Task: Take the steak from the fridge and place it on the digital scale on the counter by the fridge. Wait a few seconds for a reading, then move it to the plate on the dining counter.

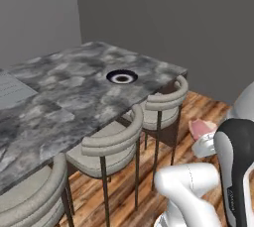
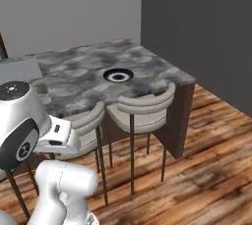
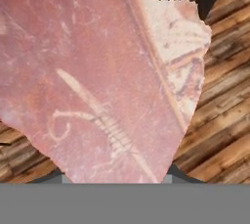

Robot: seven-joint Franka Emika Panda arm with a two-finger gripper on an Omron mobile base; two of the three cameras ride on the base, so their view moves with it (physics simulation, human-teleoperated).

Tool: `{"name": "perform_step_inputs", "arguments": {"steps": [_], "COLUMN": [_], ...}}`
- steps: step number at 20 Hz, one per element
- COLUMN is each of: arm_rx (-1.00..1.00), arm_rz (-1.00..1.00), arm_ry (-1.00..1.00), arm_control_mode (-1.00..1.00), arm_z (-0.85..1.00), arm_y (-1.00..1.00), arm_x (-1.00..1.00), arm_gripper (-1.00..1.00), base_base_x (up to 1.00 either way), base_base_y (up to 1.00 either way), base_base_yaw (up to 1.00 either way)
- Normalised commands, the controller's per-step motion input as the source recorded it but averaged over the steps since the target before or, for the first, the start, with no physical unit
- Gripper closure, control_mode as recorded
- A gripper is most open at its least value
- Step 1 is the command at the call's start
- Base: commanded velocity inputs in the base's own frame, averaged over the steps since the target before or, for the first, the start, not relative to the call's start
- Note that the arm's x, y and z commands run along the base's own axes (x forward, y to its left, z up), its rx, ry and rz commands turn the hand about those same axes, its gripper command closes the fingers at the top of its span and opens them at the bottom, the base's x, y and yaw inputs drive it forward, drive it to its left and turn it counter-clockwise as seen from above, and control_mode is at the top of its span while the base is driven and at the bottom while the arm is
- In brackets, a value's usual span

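Dining counter (image 1: 74, 87) edge — plate (image 1: 122, 77) inboard

We see the plate (image 1: 121, 77) sitting on the marbled worktop (image 1: 64, 92), and the steak (image 1: 200, 128) up off the floor by the chairs (image 1: 111, 144).

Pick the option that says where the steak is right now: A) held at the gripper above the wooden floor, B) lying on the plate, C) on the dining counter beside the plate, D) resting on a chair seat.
A: the steak hangs at the arm's end over floorboards, while the plate sits bare.
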Motion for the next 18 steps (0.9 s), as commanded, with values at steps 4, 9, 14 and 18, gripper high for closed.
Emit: {"name": "perform_step_inputs", "arguments": {"steps": [4, 9, 14, 18], "arm_rx": [0.0, 0.0, 0.0, 0.0], "arm_rz": [0.0, 0.0, 0.0, 0.0], "arm_ry": [0.0, 0.0, 0.0, 0.0], "arm_control_mode": [1.0, 1.0, 1.0, 1.0], "arm_z": [0.0, 0.0, 0.0, 0.0], "arm_y": [0.0, 0.0, 0.0, 0.0], "arm_x": [0.0, 0.0, 0.0, 0.0], "arm_gripper": [1.0, 1.0, 1.0, 1.0], "base_base_x": [1.0, 1.0, 1.0, 0.88], "base_base_y": [-1.0, -1.0, -0.91, -0.73], "base_base_yaw": [0.41, 0.42, 0.47, 0.48]}}
